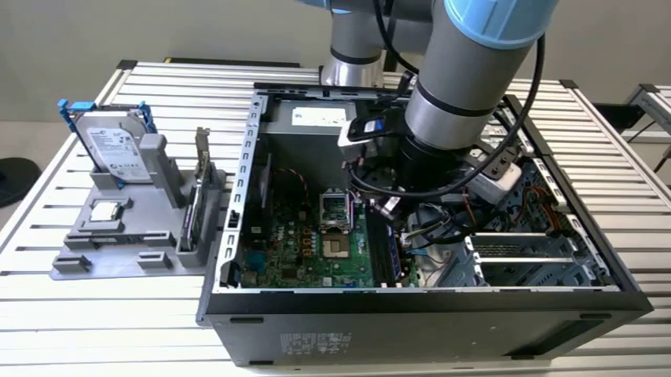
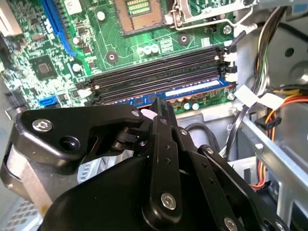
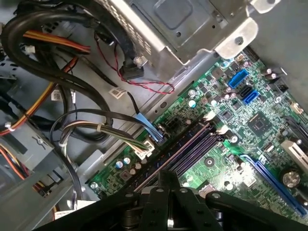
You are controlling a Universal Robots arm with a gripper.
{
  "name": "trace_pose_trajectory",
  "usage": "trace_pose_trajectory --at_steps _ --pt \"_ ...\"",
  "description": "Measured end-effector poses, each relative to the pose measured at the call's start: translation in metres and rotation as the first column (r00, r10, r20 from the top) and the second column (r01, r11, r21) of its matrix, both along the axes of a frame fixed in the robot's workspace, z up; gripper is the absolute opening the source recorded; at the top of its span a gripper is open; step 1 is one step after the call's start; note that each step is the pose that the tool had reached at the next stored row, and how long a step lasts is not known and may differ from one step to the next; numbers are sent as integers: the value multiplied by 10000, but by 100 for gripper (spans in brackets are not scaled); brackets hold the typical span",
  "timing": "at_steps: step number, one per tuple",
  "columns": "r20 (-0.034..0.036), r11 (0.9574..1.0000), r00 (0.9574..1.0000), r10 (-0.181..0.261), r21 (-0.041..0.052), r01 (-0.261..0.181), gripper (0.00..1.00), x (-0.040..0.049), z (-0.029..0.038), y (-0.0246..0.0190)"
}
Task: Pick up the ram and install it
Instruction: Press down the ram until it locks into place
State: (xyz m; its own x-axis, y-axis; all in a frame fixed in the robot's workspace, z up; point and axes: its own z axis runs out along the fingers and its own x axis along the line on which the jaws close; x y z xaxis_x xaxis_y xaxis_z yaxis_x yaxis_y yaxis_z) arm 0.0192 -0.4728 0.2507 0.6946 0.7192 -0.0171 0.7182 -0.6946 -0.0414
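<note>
Down inside the open case (image 1: 419, 302), the gripper (image 2: 161, 108) sits right over the memory slots (image 2: 159, 72). In the second wrist view its black fingers (image 2: 163, 120) are drawn close together, their tips at the outermost slot, where a long blue strip, the ram (image 2: 192, 91), lies along the slot's length. From these pictures I cannot tell for sure whether the fingers grip the ram or merely press on its top edge; they look closed about it. The ram appears to be lined up with that slot, perhaps partly seated, while the other three slots stand empty with their white latches (image 2: 230, 57) showing.

So by my judgement the pick-up is done and the stick is at its slot; full seating and latching are not confirmed.

In the exterior view the arm (image 1: 461, 86) comes down steeply from above into the case, its wrist tucked beside the drive cage (image 1: 519, 251). On the exterior view's left a grey fixture (image 1: 115, 263) carries a hard drive (image 1: 110, 145) and an upright card (image 1: 201, 169), well apart from the work.
</note>
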Motion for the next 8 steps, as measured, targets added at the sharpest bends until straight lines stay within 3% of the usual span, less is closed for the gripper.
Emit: trace_pose_trajectory --at_steps 8 --pt "0 9965 9965 837 0 -837 0 0 0 0"
